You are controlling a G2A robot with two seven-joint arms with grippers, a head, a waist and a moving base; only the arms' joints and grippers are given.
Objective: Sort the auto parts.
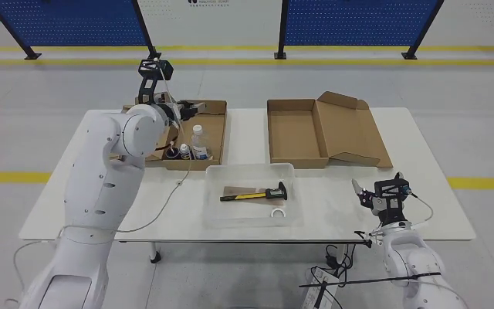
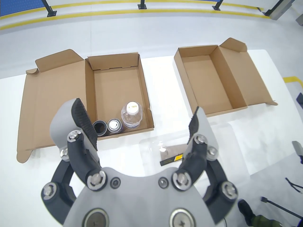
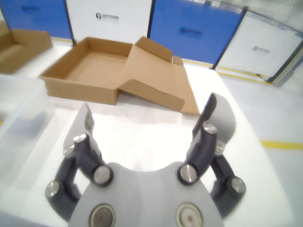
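A clear plastic tray (image 1: 287, 171) at the table's front middle holds a tool with a yellow-and-black handle (image 1: 245, 194), a flat brown piece and a small white ring (image 1: 278, 214). The left cardboard box (image 1: 218, 131) holds a clear bottle (image 1: 199, 142) and two small cans (image 1: 183, 151). The right cardboard box (image 1: 293, 135) is empty. My left gripper (image 2: 138, 106) hangs open high above the left box's front end, with nothing in it. My right gripper (image 3: 149, 105) stands open and empty over the table's front right (image 1: 378, 190), apart from the tray.
Both boxes have their lids folded out flat, the right one's lid (image 1: 351, 131) toward the table's right side. Bare white tabletop (image 1: 432, 178) lies right of the right box and around my right gripper. The tray's near wall (image 3: 23, 100) stands beside my right gripper.
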